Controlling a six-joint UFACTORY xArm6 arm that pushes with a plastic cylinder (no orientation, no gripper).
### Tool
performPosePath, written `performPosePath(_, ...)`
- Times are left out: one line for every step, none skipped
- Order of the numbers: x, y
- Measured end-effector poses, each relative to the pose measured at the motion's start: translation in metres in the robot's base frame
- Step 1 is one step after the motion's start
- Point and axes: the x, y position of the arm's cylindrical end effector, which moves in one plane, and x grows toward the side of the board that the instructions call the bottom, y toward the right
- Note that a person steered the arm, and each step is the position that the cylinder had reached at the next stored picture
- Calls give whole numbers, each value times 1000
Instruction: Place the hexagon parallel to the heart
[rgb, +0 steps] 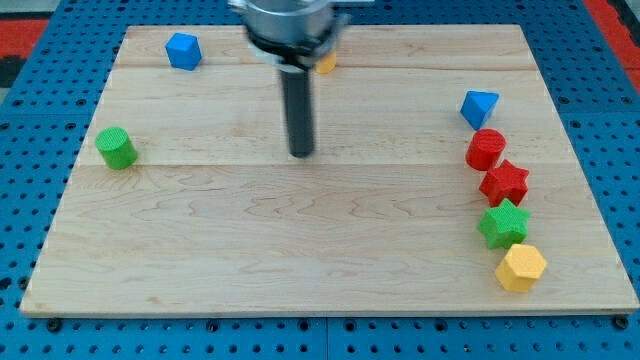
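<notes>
The yellow hexagon (521, 268) lies at the lower right of the wooden board (300, 250), at the bottom of a column of blocks. A small yellow block (326, 64) shows at the view's top, mostly hidden behind the arm; I cannot make out its shape. My tip (301, 153) rests on the board near the middle, well below that yellow block and far to the left of the hexagon. It touches no block.
Above the hexagon, in a column on the right, sit a green star (503, 224), a red star (504, 183), a red cylinder (486, 149) and a blue block (479, 107). A blue block (183, 50) is at top left. A green cylinder (116, 148) is at left.
</notes>
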Motion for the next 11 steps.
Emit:
performPosePath(86,34)
performPosePath(170,75)
performPosePath(172,102)
performPosePath(170,166)
performPosePath(171,211)
performPosePath(165,230)
performPosePath(154,191)
performPosePath(136,95)
performPosePath(129,120)
performPosePath(151,126)
performPosePath(138,208)
